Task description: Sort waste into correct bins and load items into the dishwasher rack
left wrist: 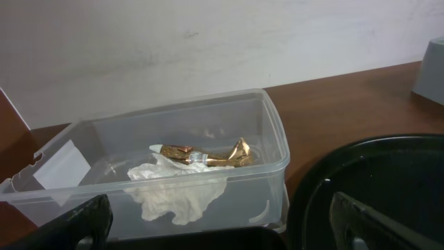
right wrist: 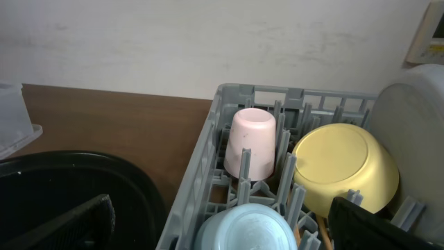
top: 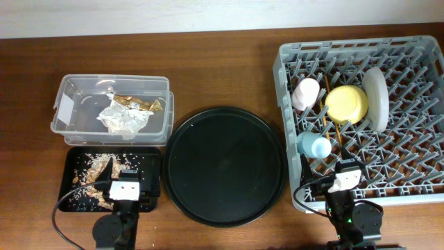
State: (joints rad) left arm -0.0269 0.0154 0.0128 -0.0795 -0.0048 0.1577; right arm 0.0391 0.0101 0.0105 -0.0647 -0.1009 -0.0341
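Note:
The clear box [top: 69,125] holds the white tissue [top: 123,119] and the gold-brown wrapper [top: 142,105]; both show in the left wrist view, tissue [left wrist: 177,191], wrapper [left wrist: 215,156]. The shallow black tray [top: 78,167] holds beige food scraps [top: 97,177]. The grey rack [top: 409,180] holds the pink cup [top: 304,93], light-blue cup [top: 314,145], yellow bowl [top: 346,104], white plate [top: 375,97] and chopsticks [top: 340,139]. My left gripper [top: 125,189] is open and empty over the black tray. My right gripper [top: 345,180] is open and empty at the rack's front edge, near the blue cup [right wrist: 246,229].
A large round black tray [top: 225,165] lies between the bins and the rack. It shows in the left wrist view [left wrist: 388,180] and the right wrist view [right wrist: 62,187]. A pale wall runs behind the table.

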